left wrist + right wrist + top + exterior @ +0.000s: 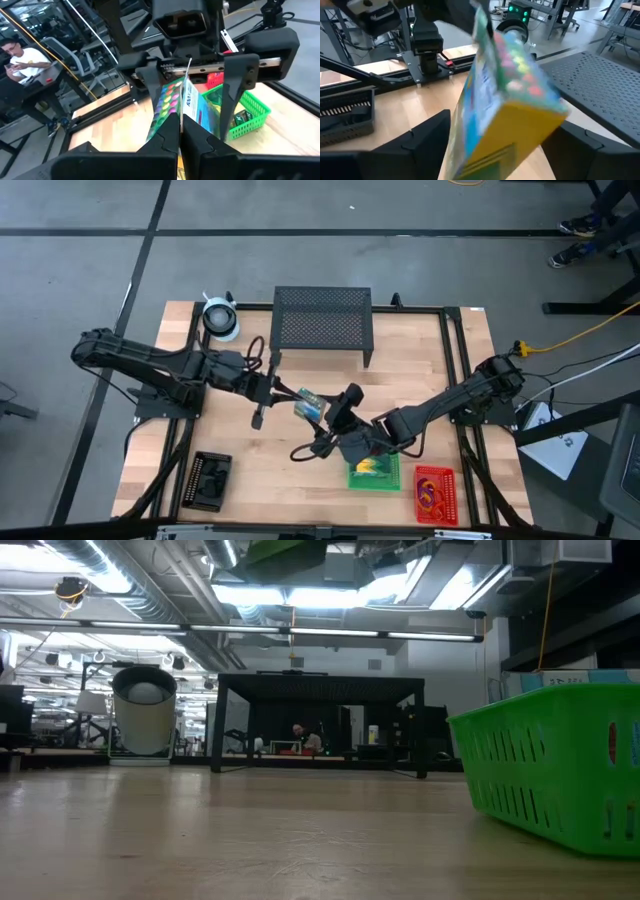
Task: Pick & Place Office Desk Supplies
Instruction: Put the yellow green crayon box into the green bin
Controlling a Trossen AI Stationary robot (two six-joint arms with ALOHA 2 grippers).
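above the middle of the pale wooden plank table (420,380), the left gripper (285,393) is clamped on a thin flap edge of the glossy cardboard crayon box (311,406), a flat rectangular carton with a yellow body and a face printed with rows of coloured dots. in the left wrist view its two dark matte fingers (165,142) meet tip to tip on that edge, with the box (175,107) standing up beyond them. the right gripper (340,412) faces it from the other side with its blocky black fingers spread wide on either side of the box; in the right wrist view the carton (507,95) hangs tilted between the fingers (417,142), and whether they touch it cannot be told. just beside the right gripper, toward the table's near edge, sits the green plastic lattice tray (374,473) with yellow-green items inside, and next to it the red plastic lattice tray (436,494) holding looped pieces. the black slotted tray (209,481) lies near the left front corner. at the far edge stand a black perforated metal stand on legs (322,320) and a round whitish roll (220,318).
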